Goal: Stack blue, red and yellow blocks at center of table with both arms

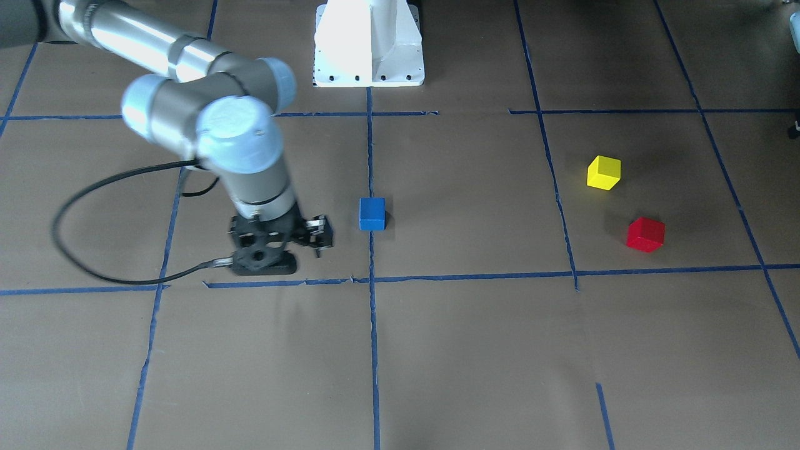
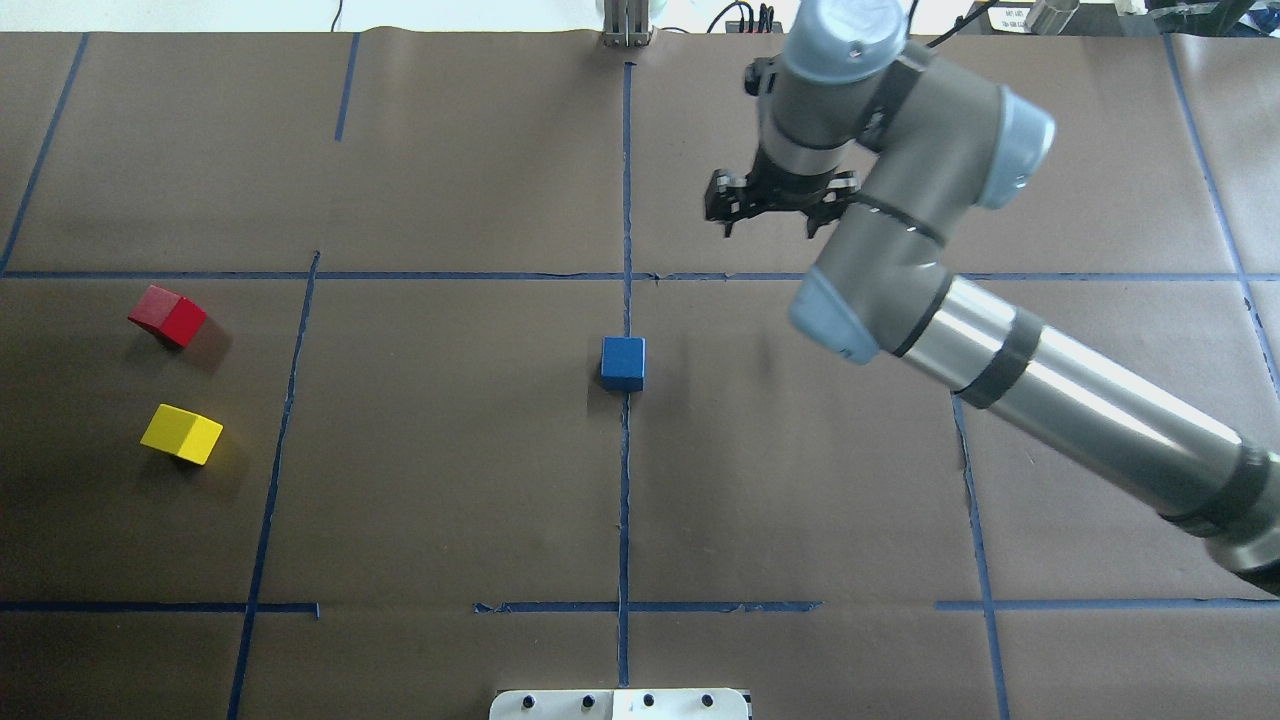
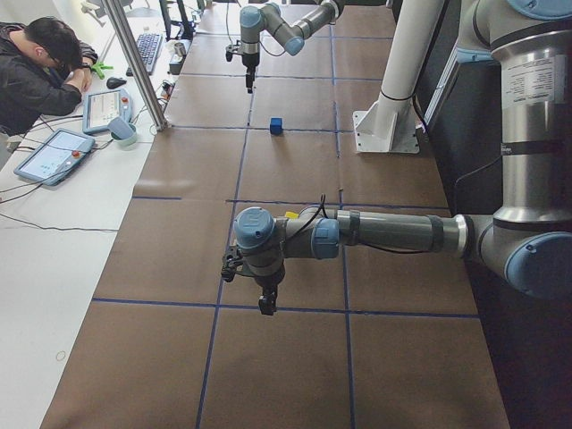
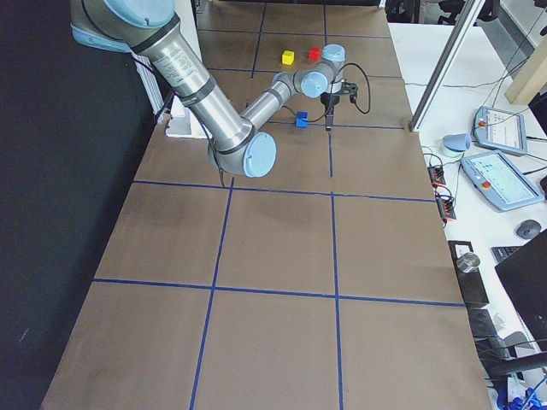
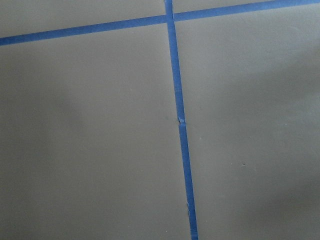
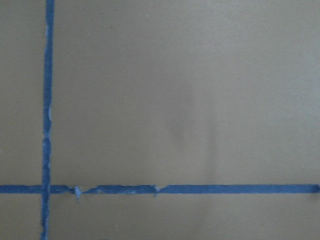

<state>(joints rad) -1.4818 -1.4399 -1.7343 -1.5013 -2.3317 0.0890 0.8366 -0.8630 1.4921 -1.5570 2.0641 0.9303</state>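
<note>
The blue block [image 2: 623, 362] sits on the worktop [image 2: 450, 500] at its centre, right on the middle tape line [image 2: 625, 480], with nothing on top of it, so the base of the stack looks to be in place. What matters for the next move is where the other two blocks lie. The red block [image 2: 168, 315] and the yellow block [image 2: 182, 433] rest close together, not touching, far out on the robot's left side and well apart from the blue one. The right fingers [image 2: 729, 222] hang spread and empty beyond the blue block, on its right, so they face away from that pair, with the whole centre of the worktop between. The left fingers [image 3: 266, 307] show only in the view from the table's left end, and I cannot tell whether they are spread or pressed together. They hover high over bare worktop, and the yellow block peeks out just behind that forearm, towards the centre. By my judgement the left arm is much the nearer one and should take red next. Both blocks are cubes turned askew to the tape grid, so there is no long axis to align with, only that skew.
</note>
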